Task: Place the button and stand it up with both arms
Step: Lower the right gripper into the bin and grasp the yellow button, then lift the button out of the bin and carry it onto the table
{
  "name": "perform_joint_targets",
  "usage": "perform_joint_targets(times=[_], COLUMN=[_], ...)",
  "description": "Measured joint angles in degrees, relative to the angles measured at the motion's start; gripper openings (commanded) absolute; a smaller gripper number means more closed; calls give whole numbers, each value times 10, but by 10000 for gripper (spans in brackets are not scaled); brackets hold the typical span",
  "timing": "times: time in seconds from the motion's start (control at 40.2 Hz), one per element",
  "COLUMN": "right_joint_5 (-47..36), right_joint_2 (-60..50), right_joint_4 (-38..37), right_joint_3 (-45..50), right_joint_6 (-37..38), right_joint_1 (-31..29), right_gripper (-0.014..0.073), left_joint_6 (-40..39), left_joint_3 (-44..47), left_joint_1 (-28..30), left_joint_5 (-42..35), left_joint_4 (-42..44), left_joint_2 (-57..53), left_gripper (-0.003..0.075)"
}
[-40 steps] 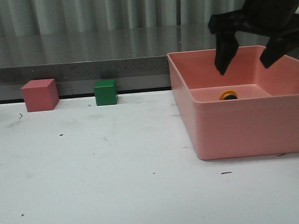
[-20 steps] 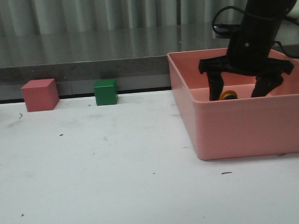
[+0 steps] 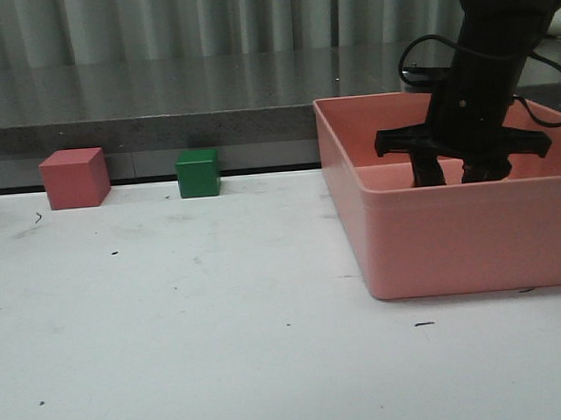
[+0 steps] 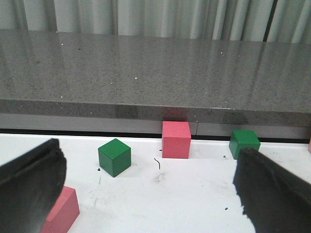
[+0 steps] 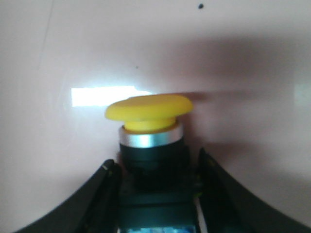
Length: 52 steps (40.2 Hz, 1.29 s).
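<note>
While the right arm is reaching down inside the pink bin, its tool is sitting low between the bin walls with both fingers pressing against the black body of the button, pinching it from either side. The button's yellow mushroom cap is pointing away from the wrist, with a silver ring just under the cap and a hint of blue base showing between the fingers. In the front view the right tool is hiding the button completely, so from there only the black arm and its looping cable are showing above the bin's near wall.

The left tool is hanging over the far left part of the white surface with its fingers spread wide and nothing between them. Ahead of it a green cube, a pink cube and a second green cube are lying near the dark grey ledge, and another pink block is peeking out just beside one finger. In the front view a pink cube and a green cube are standing apart by the ledge, well left of the bin.
</note>
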Motion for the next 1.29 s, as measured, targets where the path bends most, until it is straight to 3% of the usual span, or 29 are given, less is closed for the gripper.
perform_joint_targets(times=[0.373, 0.572, 0.92, 1.093, 1.292], right_joint_5=[15, 6, 0, 12, 51], right_joint_2=[-94, -188, -214, -134, -11], right_joint_4=[0, 1, 29, 40, 46], right_joint_3=[0, 0, -30, -103, -206], right_joint_6=[2, 2, 2, 2, 11], right_joint_1=[2, 38, 226, 318, 369], right_gripper=[183, 183, 183, 183, 183], left_joint_6=[0, 0, 0, 0, 0], left_joint_3=[0, 0, 0, 0, 0], left_joint_1=[0, 0, 0, 0, 0], left_joint_5=[0, 0, 0, 0, 0], left_joint_4=[0, 0, 0, 0, 0], left_joint_2=[0, 0, 0, 0, 0], left_gripper=[670, 670, 670, 670, 670])
